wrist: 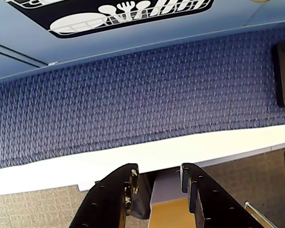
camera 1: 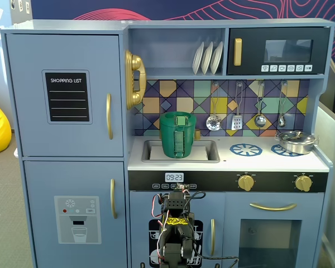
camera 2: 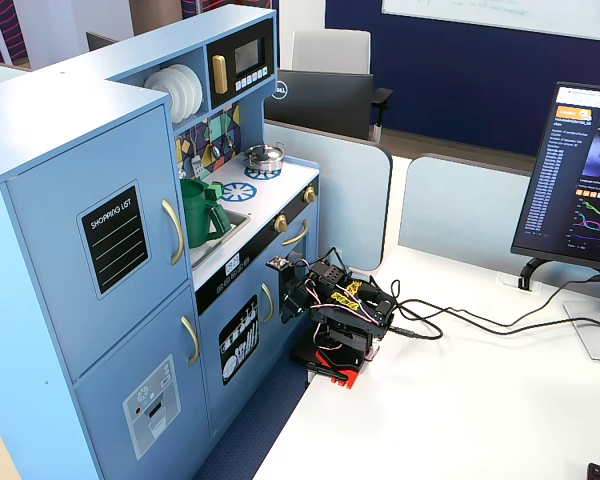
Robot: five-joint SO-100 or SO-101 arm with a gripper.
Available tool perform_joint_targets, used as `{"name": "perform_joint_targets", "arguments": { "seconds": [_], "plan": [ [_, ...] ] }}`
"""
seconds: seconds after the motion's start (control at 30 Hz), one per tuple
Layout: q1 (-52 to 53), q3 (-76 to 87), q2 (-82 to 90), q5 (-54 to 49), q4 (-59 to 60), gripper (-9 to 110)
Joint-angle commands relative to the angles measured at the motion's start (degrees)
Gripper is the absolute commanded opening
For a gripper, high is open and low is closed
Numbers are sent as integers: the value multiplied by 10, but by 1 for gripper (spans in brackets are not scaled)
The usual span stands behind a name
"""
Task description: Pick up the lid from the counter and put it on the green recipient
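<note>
The green recipient (camera 1: 177, 137) stands upright in the sink, ribbed handle facing the fixed view; it also shows in the other fixed view (camera 2: 202, 212). A flat green disc with a small raised piece, which looks like the lid (camera 1: 178, 119), rests across its mouth. No lid lies on the counter. My arm (camera 1: 176, 223) is folded low in front of the kitchen's lower door, well below the counter. In the wrist view my gripper (wrist: 156, 172) points down at the table edge and carpet, with its jaws apart and nothing between them.
A steel pot (camera 1: 295, 140) sits on the right blue burner ring. The white counter (camera 1: 268, 162) holds a second burner ring (camera 1: 245, 149). The arm's base (camera 2: 342, 340) stands on a white desk (camera 2: 460, 400) with cables and a monitor (camera 2: 585, 180).
</note>
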Motion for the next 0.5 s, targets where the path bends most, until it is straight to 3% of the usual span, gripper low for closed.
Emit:
{"name": "perform_joint_targets", "arguments": {
  "seconds": [0.0,0.47],
  "plan": [
    [0,9,-4,4,104,2],
    [4,9,-4,5,104,3]
  ]
}}
